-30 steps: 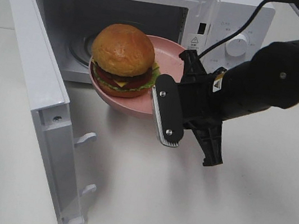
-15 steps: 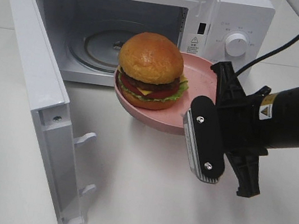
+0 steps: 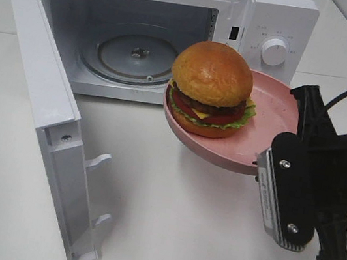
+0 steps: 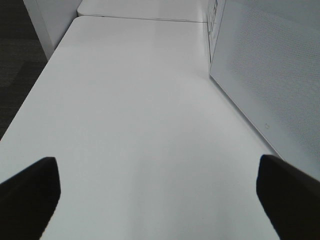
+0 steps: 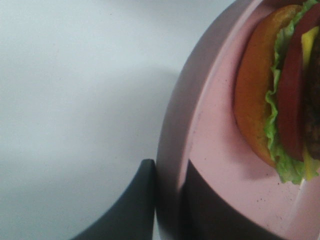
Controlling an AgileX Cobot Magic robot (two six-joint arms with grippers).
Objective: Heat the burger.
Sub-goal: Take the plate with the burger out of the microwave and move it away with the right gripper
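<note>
The burger (image 3: 212,86), with a glossy brown bun, lettuce, tomato, cheese and patty, sits on a round pink plate (image 3: 274,110). My right gripper (image 3: 276,158) is shut on the plate's near right rim and holds it in the air in front of the microwave's control panel, to the right of the open cavity. The right wrist view shows the burger (image 5: 260,100) on the plate (image 5: 210,140), with my gripper (image 5: 170,205) clamped across the rim. My left gripper (image 4: 160,200) is open and empty over bare table, beside the microwave's open door.
The white microwave (image 3: 269,26) stands at the back. Its door (image 3: 45,103) is swung wide open toward the front left. The glass turntable (image 3: 129,54) inside is bare. A black cable runs from my right arm at the right edge.
My right gripper has carried the plate and burger from the mouth of the microwave cavity to the right and toward the front. The left gripper shows no earlier frame.
</note>
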